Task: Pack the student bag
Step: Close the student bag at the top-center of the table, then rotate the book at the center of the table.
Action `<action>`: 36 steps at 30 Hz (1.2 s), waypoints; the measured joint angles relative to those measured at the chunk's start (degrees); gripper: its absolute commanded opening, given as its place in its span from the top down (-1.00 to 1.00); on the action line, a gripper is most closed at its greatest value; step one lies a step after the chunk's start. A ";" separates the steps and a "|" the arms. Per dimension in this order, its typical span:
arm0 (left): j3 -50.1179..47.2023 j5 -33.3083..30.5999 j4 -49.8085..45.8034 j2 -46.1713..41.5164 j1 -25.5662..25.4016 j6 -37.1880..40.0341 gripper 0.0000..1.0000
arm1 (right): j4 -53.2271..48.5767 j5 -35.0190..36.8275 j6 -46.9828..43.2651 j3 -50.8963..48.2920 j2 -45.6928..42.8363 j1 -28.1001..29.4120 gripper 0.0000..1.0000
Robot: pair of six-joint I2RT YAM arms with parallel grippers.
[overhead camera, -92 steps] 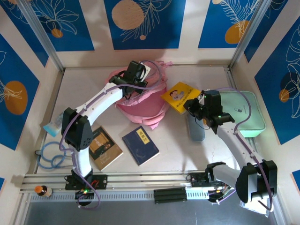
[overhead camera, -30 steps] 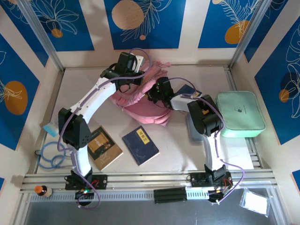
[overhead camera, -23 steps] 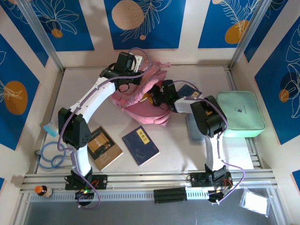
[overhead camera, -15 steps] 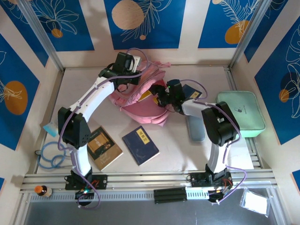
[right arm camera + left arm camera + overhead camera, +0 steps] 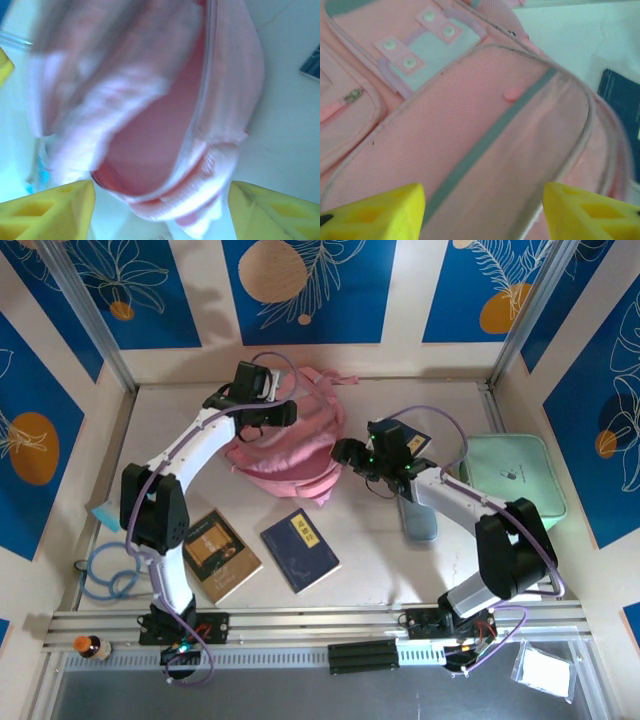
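nearest the arm bases, a brown book at 7 o'clock and a navy book at 6 o'clock lie flat on the pale table, apart from each other and not yet packed. a grey-blue pouch sits at 4 o'clock and a mint-green case at 3 o'clock.

the right gripper hangs just beside the 3 o'clock edge of the student bag, jaws wide and empty, facing its unzipped mouth. the bag lies slumped just past centre, toward 12 o'clock. the left gripper hovers over its 11 o'clock side, jaws also wide, holding nothing.

this looks like a gap between items. next, one arm likely has to pinch the soft rim to hold the mouth open while the other fetches a book. blue-and-cream leaf-print panels wall the table on three sides.
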 measured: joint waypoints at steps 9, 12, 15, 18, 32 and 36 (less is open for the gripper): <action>-21.11 2.71 7.80 -14.86 2.54 -7.06 -0.98 | -16.55 2.91 -16.15 2.75 0.33 11.63 -0.49; -24.94 2.43 9.03 -18.29 4.57 -8.96 -1.00 | -19.80 3.91 -18.49 5.88 4.35 15.41 -0.49; -27.76 1.79 9.73 -20.41 6.75 -10.54 -0.99 | -23.02 5.20 -19.82 9.57 9.68 18.78 -0.48; -29.79 1.60 10.05 -21.55 8.31 -11.50 -0.99 | -25.97 6.73 -20.46 13.51 15.04 21.20 -0.47; -31.78 7.74 14.60 -18.71 9.25 -17.46 -0.97 | -35.82 12.52 -15.76 19.71 24.22 21.14 -0.32; -32.92 10.01 15.34 -17.86 9.07 -18.08 -0.94 | -34.75 12.31 -12.24 14.64 20.50 17.18 -0.25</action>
